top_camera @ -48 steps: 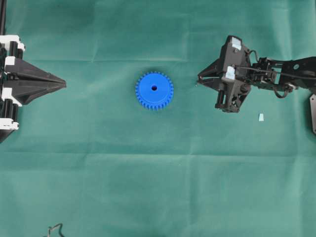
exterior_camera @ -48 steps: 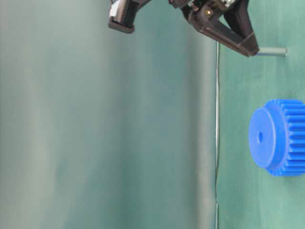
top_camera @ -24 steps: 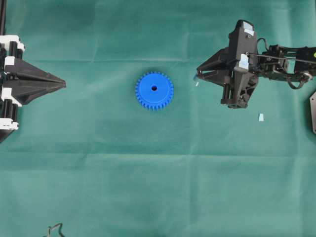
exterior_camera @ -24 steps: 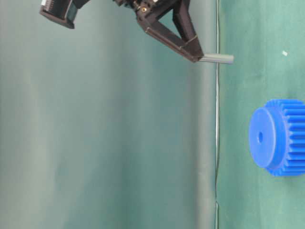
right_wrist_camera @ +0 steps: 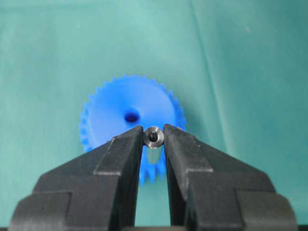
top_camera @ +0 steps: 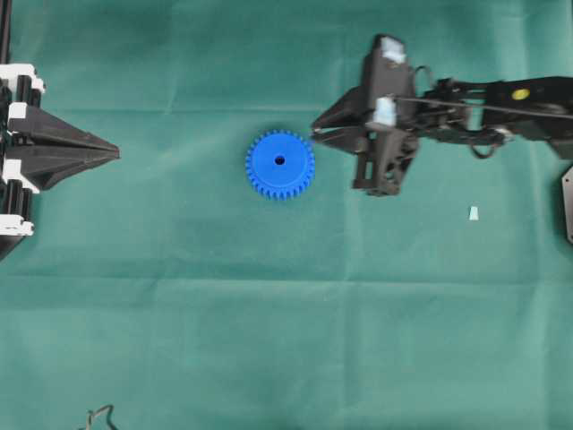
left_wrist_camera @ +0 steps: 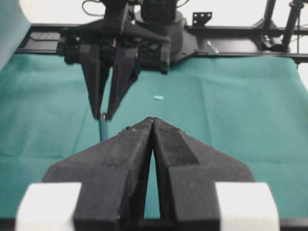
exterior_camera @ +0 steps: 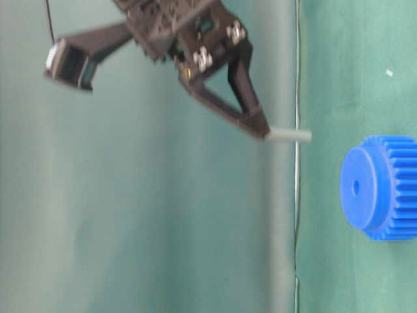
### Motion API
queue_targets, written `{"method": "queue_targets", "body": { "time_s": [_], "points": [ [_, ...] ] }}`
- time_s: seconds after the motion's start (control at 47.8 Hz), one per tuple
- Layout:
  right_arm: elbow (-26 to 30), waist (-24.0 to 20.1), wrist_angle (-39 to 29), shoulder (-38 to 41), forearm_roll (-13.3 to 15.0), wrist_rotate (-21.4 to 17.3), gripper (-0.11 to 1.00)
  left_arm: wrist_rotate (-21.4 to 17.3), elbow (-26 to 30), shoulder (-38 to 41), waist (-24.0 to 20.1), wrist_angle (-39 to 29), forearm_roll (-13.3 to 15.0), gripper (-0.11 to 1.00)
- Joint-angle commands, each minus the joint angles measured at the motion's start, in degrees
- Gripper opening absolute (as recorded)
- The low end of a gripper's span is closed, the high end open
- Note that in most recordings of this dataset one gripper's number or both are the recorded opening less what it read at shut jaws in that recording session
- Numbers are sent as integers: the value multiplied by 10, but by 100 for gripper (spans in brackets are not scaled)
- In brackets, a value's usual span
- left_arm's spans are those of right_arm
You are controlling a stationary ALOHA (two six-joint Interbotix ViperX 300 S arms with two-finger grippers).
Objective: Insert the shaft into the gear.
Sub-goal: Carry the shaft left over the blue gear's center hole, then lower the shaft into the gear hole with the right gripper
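The blue gear (top_camera: 279, 164) lies flat on the green cloth at mid-table, its centre hole (right_wrist_camera: 131, 116) facing up. My right gripper (top_camera: 314, 134) hovers just past the gear's right rim, shut on the shaft (right_wrist_camera: 154, 137), a small silvery pin. The pin hangs from the fingertips, pointing down (exterior_camera: 290, 135), well above the gear (exterior_camera: 381, 188). In the right wrist view the pin stands over the gear's near teeth, short of the hole. My left gripper (top_camera: 116, 152) rests at the table's left edge, shut and empty (left_wrist_camera: 152, 120), facing the right gripper (left_wrist_camera: 102, 115).
A small pale blue scrap (top_camera: 473, 212) lies on the cloth below the right arm. A bit of cable (top_camera: 98, 417) pokes in at the front left edge. Open cloth (top_camera: 286, 313) surrounds the gear.
My right gripper has lifted the shaft off the cloth and carried it left, up to the gear's right rim. The left gripper and the gear have stayed still.
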State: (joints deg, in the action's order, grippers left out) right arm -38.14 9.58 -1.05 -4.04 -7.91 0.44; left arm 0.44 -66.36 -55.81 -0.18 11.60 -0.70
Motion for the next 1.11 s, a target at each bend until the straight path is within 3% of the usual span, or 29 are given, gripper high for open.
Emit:
{"method": "queue_targets", "body": {
  "time_s": [0.0, 0.272, 1.087],
  "points": [
    [45, -8, -4, 18, 7, 0, 17, 1, 14, 3, -1, 3, -2, 0],
    [92, -11, -8, 60, 9, 0, 17, 1, 14, 2, -1, -4, -1, 0],
    [77, -15, 13, 116, 4, -9, 17, 1, 14, 2, -1, -5, -2, 0]
  ]
}}
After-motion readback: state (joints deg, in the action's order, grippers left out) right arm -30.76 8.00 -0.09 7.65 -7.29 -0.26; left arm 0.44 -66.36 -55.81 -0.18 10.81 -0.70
